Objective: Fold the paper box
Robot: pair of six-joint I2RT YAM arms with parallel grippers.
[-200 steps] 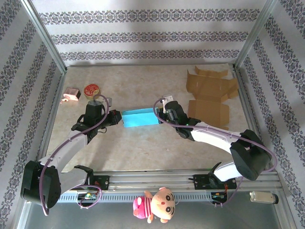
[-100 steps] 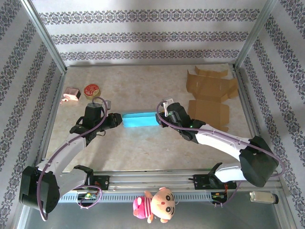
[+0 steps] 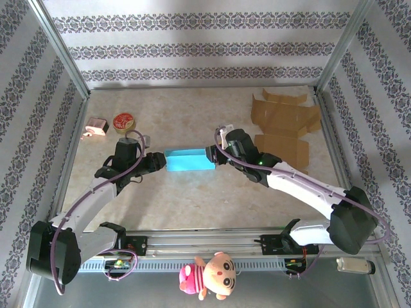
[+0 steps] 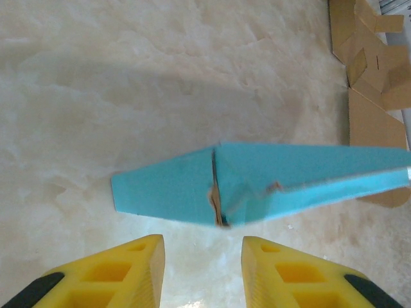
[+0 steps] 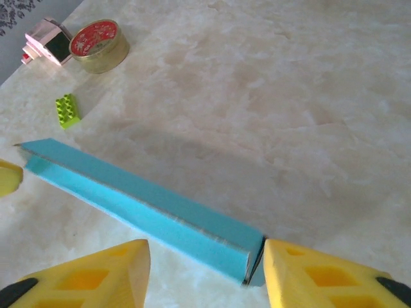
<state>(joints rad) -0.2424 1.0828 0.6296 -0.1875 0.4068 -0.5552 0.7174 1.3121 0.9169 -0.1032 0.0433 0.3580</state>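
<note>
A: Paper box [image 3: 189,160]?
B: Matt blue card, smooth; raw brown core at creased fold.
A: Worktop [image 3: 192,199]?
B: Marble-look, smooth, slight sheen.
A: Far right corner?
B: Cardboard flats [image 3: 286,119], brown, matt. Near left edge: tin [image 3: 123,121], glossy printed lid, metal wall.

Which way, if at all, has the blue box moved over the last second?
No. The blue box stays put, keeping the same gap to the brown cardboard beside it.

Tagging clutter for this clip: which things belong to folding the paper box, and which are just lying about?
Job in hand:
- blue paper box

Lying about:
- brown cardboard blanks
- red-topped round tin
- small pink object
- green toy brick
- plush doll
</note>
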